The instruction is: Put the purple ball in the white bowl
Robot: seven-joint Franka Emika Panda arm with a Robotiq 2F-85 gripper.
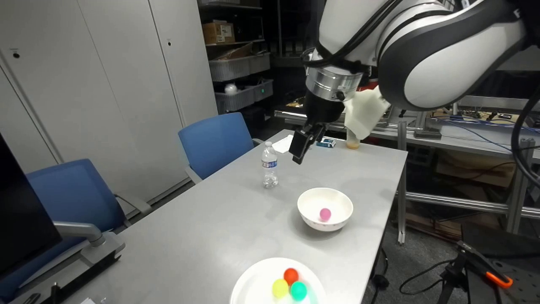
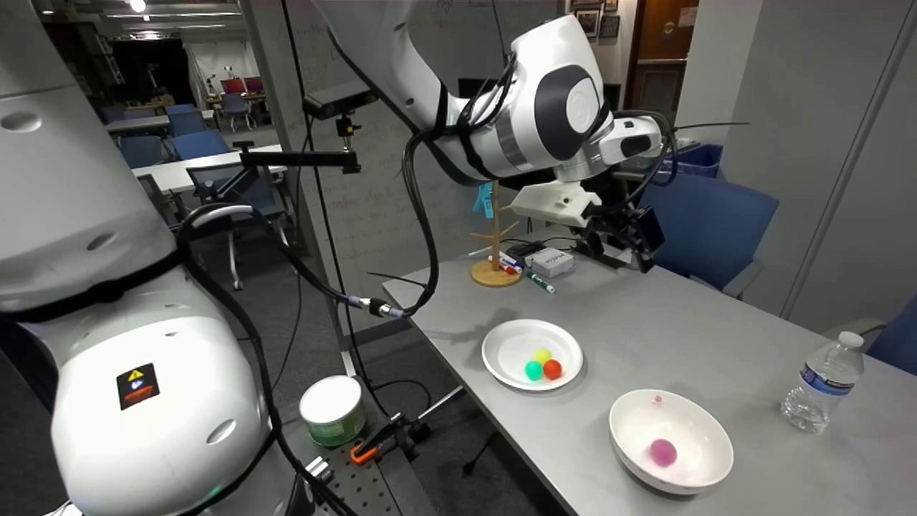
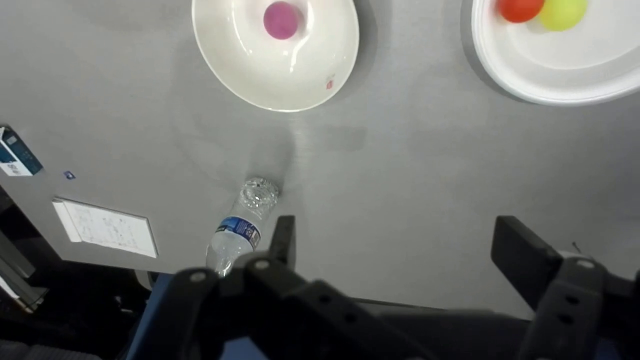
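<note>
The purple ball (image 1: pixel 325 214) lies inside the white bowl (image 1: pixel 313 204), resting near its bottom. Both also show in an exterior view, the ball (image 2: pixel 663 453) within the bowl (image 2: pixel 701 430). In the wrist view the ball (image 3: pixel 280 20) sits in the bowl (image 3: pixel 280 82) at the top edge of the picture, where the bowl is partly cut off. My gripper (image 3: pixel 396 235) is open with nothing between its fingers. It is raised above the table, apart from the bowl and the ball. It also shows in both exterior views (image 1: pixel 299 151) (image 2: pixel 641 247).
A white plate (image 2: pixel 505 365) holds a red-orange ball (image 2: pixel 551 369), a yellow ball (image 2: pixel 542 355) and a green ball (image 2: pixel 534 370). A water bottle (image 1: pixel 269 166) stands beside the bowl. A wooden stand (image 2: pixel 496 274), markers and a small box (image 2: pixel 550 262) are at a table end.
</note>
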